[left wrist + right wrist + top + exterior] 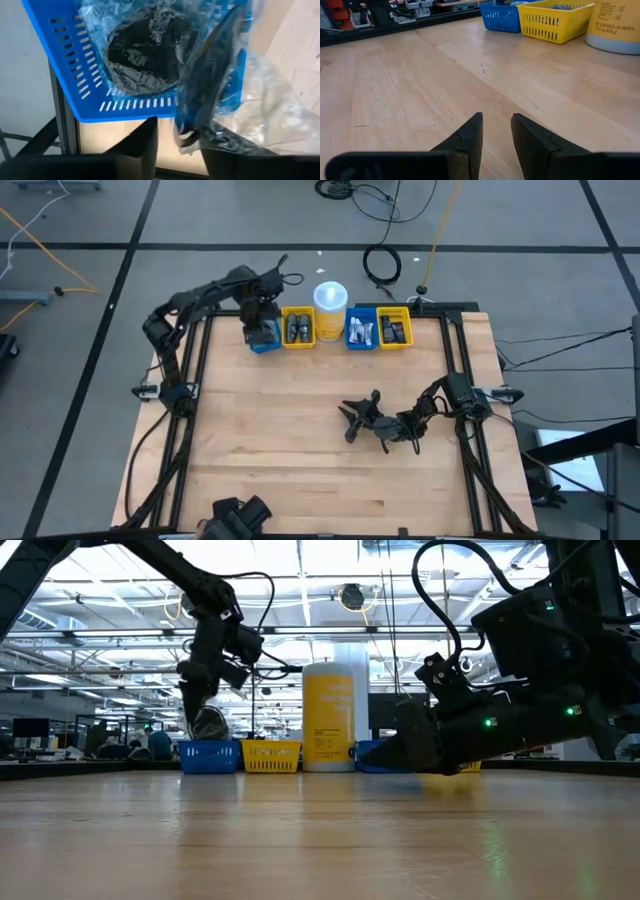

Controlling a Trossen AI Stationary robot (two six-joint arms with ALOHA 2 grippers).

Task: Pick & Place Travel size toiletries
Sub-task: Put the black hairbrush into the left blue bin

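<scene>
Nearest the low camera I see the right gripper [400,752], lying low over bare table [280,440], fingers slightly apart and empty. At the far edge I see the left gripper [262,328] above the leftmost blue bin [65,75]; its fingers stand parted, with a clear-wrapped dark disc [210,85] edge-on between them, though I cannot tell whether they clamp it. Another wrapped disc [142,55] lies in that bin.

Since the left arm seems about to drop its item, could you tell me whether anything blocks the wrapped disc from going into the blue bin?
Nothing visible does. The left gripper hangs right over the blue bin with the wrapped disc between its fingers, partly past the rim. Another wrapped disc already lies inside, leaving room above it.
</scene>
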